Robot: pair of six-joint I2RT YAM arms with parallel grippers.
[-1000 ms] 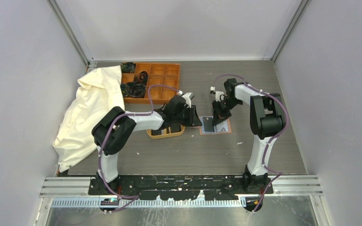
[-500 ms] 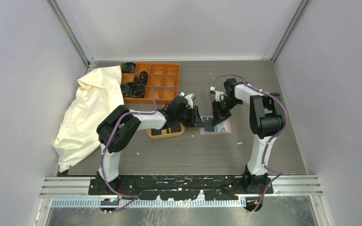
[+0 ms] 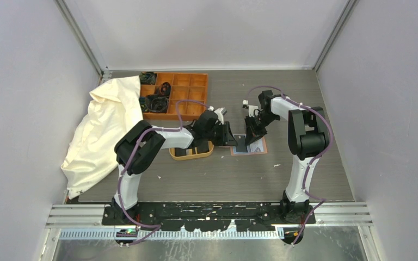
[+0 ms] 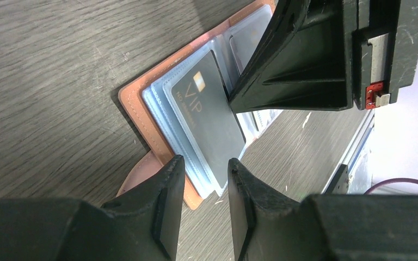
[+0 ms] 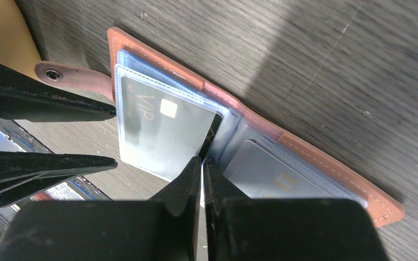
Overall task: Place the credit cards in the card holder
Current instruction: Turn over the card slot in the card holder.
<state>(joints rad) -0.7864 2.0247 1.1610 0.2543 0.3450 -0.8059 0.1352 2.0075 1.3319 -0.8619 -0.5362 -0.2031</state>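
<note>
The card holder [image 3: 257, 147] [image 4: 136, 106] [image 5: 310, 149] lies open on the table, clear sleeves fanned out. A black credit card [image 4: 207, 117] [image 5: 163, 130] marked VIP sits inside a sleeve on the strap side. A pale card [image 5: 266, 174] rests in the other half. My right gripper [image 3: 250, 135] [image 5: 202, 161] is shut on a thin clear sleeve edge at the fold. My left gripper [image 3: 232, 138] [image 4: 205, 161] stands open just off the black card's outer edge, nothing between its fingers. More dark cards lie in the oval wooden tray [image 3: 191, 156].
An orange compartment box [image 3: 196, 79] holding dark items stands at the back left. A cream cloth [image 3: 100, 130] is heaped along the left side. The wooden tray sits directly under my left forearm, next to the card holder.
My left gripper has barely moved, staying by the card holder's edge, and its jaws stand slightly wider. The right gripper has stayed put.
</note>
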